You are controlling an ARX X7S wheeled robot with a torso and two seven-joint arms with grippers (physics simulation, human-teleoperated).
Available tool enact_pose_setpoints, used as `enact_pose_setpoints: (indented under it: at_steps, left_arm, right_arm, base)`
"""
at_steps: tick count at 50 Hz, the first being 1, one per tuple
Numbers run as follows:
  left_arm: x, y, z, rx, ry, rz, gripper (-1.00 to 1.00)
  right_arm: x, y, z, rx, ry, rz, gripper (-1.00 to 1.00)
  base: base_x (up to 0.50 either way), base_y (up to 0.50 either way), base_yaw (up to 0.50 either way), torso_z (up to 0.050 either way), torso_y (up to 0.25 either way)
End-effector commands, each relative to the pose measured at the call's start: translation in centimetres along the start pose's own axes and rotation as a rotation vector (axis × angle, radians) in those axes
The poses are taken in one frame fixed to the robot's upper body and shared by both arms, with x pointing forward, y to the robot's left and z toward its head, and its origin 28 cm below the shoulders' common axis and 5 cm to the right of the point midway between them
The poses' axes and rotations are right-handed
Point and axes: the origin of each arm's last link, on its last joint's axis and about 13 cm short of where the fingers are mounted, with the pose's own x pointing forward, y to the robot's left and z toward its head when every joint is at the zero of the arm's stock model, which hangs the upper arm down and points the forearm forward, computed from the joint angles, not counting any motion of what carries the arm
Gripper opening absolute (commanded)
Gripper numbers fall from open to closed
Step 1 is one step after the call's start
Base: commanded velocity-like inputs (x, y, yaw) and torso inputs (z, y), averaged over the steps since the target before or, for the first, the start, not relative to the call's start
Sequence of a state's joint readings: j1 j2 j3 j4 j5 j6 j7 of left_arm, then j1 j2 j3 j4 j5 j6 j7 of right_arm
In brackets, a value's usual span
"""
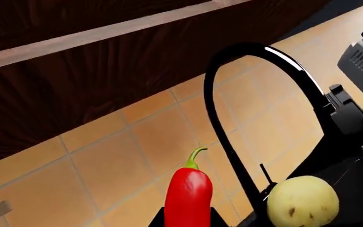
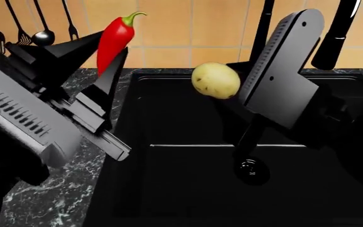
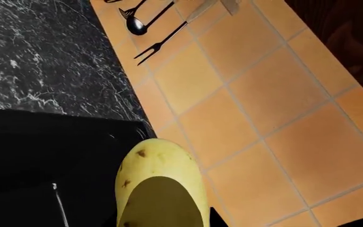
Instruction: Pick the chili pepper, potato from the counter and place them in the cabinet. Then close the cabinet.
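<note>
Head view: chili pepper (image 2: 116, 37) sits clamped between the left gripper (image 2: 109, 59) fingers, held by its lower tapered half, stem end and upper body sticking out past the fingertips. Glossy skin, slim taper, so likely slippery and light; a grip nearer the thick shoulder would probably hold better than the narrow tip. Flesh looks firm but thin-walled, so moderate squeeze only.

Potato (image 2: 215, 80) is pinched in the right gripper (image 2: 235, 87), about half of it proud of the fingers on the side facing the left arm. Pale yellow, oval, brown specks, matte skin. Judged denser and stiffer than the pepper, tolerates a hard clamp; rounded shape could roll out if held off-centre.

Both items hang above the matte black sink basin (image 2: 188, 189), off the counter (image 2: 55, 198), a veined black-grey stone. Black curved faucet (image 1: 232, 85) stands beyond the fingers, orange tile wall (image 3: 263, 94) behind. Cabinet interior not visible.
</note>
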State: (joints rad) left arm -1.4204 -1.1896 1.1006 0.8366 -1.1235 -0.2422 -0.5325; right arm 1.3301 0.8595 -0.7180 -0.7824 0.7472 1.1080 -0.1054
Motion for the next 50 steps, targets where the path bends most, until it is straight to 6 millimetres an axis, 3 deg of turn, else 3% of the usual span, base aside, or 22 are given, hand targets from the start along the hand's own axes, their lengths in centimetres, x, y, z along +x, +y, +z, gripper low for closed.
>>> enact_pose_setpoints:
  at_steps: [1,8,31,50]
  left_arm:
    - [1.0,-0.8,2.5,-0.090,-0.154,0.046,-1.00]
    - [2.2,-1.4,4.2,-0.136,-0.283,0.048,-1.00]
    - [5.3,-2.7,5.6,-0.279,-0.385,0.014,-1.00]
    - [7.5,-2.7,7.4,-0.445,-0.517,0.088,-1.00]
  right_arm:
    - [-0.2,0.1,0.2,-0.017,0.002,-0.027,-1.00]
    - [0.1,0.3,-0.3,-0.009,0.012,-0.017,-1.00]
    - [1.2,0.8,-1.6,0.020,0.053,0.007,-1.00]
    - [1.5,0.9,-2.0,0.031,0.066,0.011,-1.00]
  base:
    - [0.00,0.00,0.00,0.000,0.000]
    - [0.00,0.00,0.00,0.000,0.000]
    - [0.00,0.00,0.00,0.000,0.000]
    - [0.00,0.00,0.00,0.000,0.000]
